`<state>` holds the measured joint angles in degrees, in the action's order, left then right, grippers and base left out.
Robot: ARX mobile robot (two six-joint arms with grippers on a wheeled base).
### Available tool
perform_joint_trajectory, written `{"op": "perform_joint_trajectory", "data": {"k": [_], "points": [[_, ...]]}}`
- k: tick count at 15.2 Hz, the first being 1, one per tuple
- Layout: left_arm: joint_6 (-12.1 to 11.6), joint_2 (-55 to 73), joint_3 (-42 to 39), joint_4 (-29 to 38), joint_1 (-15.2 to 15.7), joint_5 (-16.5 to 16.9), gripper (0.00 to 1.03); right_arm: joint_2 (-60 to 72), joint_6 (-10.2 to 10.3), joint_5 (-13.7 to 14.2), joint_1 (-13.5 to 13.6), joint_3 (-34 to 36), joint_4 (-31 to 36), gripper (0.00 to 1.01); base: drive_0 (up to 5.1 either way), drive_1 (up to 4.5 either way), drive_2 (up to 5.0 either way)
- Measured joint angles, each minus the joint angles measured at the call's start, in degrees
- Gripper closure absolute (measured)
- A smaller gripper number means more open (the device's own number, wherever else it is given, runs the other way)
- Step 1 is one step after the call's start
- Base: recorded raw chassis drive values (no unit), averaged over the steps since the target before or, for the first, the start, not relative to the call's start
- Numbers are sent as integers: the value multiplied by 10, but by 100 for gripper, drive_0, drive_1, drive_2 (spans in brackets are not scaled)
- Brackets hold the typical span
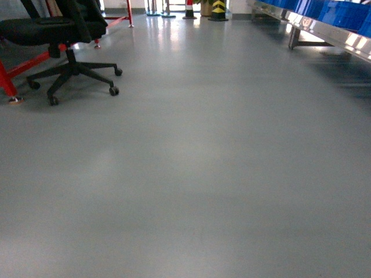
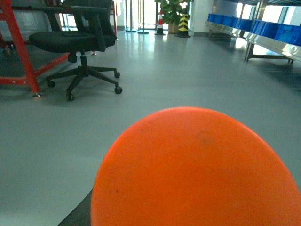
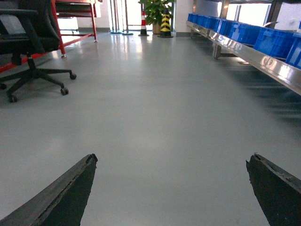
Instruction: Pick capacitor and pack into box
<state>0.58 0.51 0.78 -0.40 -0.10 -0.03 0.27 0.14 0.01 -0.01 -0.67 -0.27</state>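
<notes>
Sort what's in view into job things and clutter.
Job: right tool, open and empty. Box not in view.

Clutter: office chair, red frame, blue bins, cone, potted plant.

Unsorted: orange dome by left wrist, identity and purpose unclear.

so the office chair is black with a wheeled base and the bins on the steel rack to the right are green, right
Not quite. The bins on the steel rack are blue, not green, as the right wrist view shows. The office chair is indeed black with a wheeled base.
</notes>
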Motion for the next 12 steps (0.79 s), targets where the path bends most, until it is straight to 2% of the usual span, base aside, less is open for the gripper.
{"op": "perform_joint_trajectory", "data": {"k": [12], "points": [[0, 0, 0, 0, 0, 0, 59, 0, 0, 0, 0, 0, 1, 3, -496, 249, 249]]}}
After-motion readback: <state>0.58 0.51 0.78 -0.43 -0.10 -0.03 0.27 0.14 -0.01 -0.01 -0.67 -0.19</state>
